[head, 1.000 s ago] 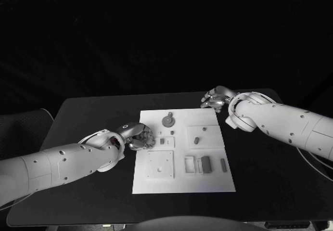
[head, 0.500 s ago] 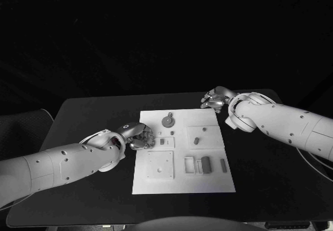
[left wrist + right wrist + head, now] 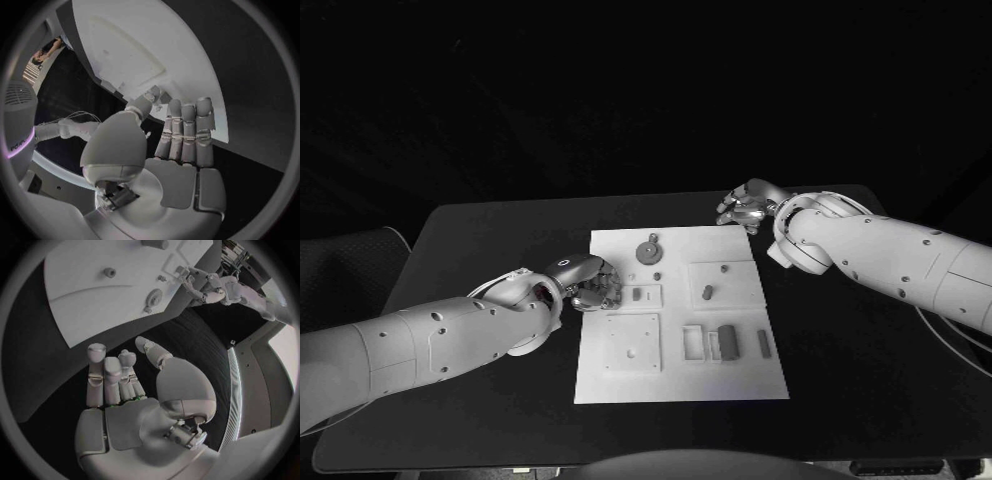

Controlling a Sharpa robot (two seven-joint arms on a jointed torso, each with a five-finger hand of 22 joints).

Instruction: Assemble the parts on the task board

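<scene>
The white task board (image 3: pixel 678 375) lies in the middle of the black table. On it are a round grey part (image 3: pixel 649 250) at the far end, two small parts (image 3: pixel 708 292) in the middle, and a dark block (image 3: pixel 727 340) beside a thin strip (image 3: pixel 764 343) nearer me. My left hand (image 3: pixel 589 283) sits at the board's left edge and holds nothing. In the left wrist view its fingers (image 3: pixel 185 131) are bent and the thumb reaches the board's (image 3: pixel 156 45) rim. My right hand (image 3: pixel 750 207) hovers off the far right corner, empty, with its fingers (image 3: pixel 106 380) loosely bent.
A square plate with a small hole (image 3: pixel 632 342) and an empty frame (image 3: pixel 694 342) sit on the board's near half. Black table (image 3: pixel 862 350) stretches on both sides. The right wrist view shows the board (image 3: pixel 94 295) and my left hand (image 3: pixel 209 285) beyond it.
My left hand has stayed at the board's left edge. The right arm and the parts have not moved.
</scene>
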